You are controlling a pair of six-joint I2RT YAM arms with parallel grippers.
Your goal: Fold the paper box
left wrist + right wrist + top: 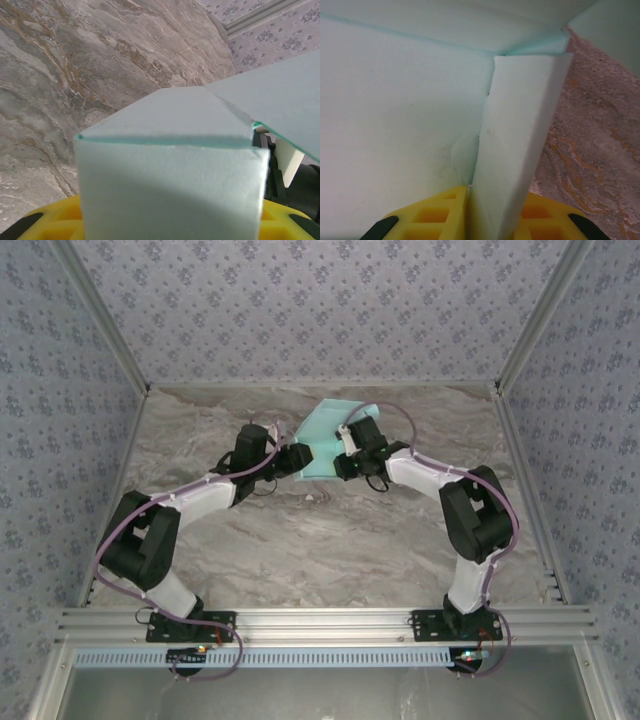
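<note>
The paper box, pale aqua card partly folded up, is held above the far middle of the table between both arms. My left gripper grips its left end. In the left wrist view a folded box wall fills the gap between the yellow fingers, and an open flap reaches off to the right. My right gripper is at the box's right side. In the right wrist view a narrow upright flap stands between its part-open yellow fingers, with a broad panel on the left.
The marble-patterned table lies below the box. Patterned walls with metal rails close in the back and both sides. The arm bases sit on the frame along the near edge.
</note>
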